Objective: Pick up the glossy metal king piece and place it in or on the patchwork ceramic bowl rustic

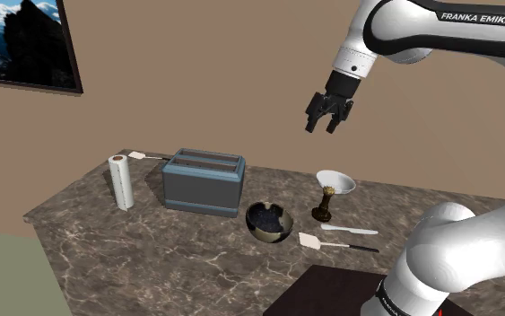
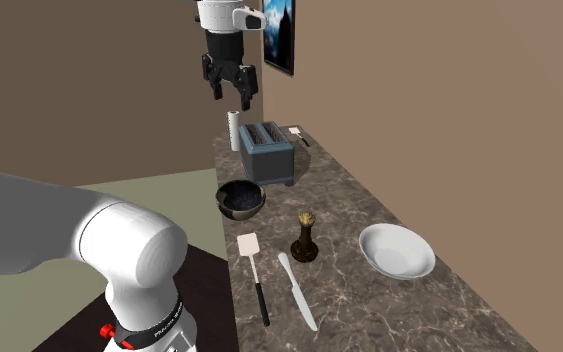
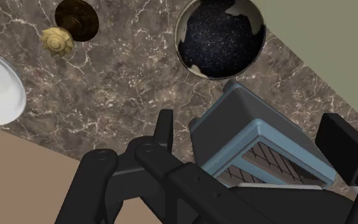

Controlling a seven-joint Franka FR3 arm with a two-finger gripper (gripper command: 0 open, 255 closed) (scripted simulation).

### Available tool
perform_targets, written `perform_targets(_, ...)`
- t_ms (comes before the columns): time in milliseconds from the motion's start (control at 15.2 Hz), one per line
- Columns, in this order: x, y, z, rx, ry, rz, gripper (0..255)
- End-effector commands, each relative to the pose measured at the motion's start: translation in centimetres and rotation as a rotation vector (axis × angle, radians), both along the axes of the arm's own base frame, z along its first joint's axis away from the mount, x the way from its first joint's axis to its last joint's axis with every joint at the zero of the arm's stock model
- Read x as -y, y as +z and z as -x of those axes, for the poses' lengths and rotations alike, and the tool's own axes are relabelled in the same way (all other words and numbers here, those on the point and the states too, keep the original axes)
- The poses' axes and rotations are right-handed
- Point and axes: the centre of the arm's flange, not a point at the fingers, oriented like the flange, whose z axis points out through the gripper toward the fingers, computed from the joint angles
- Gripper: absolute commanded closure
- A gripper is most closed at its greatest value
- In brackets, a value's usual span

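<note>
The king piece [image 1: 325, 203] [image 2: 305, 240] [image 3: 69, 28] stands upright on the marble counter, dark brown and glossy with a golden top. The patchwork bowl [image 1: 270, 222] [image 2: 240, 199] [image 3: 220, 35], dark speckled inside with pale patches at the rim, sits close beside it, toward the shoulder view's left. My gripper [image 1: 327, 118] [image 2: 230, 92] [image 3: 252, 124] hangs high above the counter, open, with nothing between its fingers. It points down over the stretch between the toaster and the bowl, well apart from the king.
A blue-grey toaster [image 1: 203, 179] [image 3: 260, 140] and a paper towel roll [image 1: 121, 182] stand at the shoulder view's left. A white bowl [image 1: 336, 183] [image 2: 397, 250] sits behind the king. A spatula [image 1: 317, 241] and a knife [image 1: 349, 230] lie near the counter's front edge.
</note>
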Motion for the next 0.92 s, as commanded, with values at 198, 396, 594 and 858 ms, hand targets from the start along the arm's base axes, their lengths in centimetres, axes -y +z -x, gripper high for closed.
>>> perform_targets(198,3.2,-2.8,0.1,0.004,-0.013,-0.029,0)
perform_targets(396,6.4,-5.8,0.2,0.008,-0.026,-0.057,0)
perform_targets(594,9.4,-8.8,0.4,0.012,-0.039,-0.086,0)
perform_targets(858,13.4,-13.0,0.6,0.018,-0.056,-0.124,0)
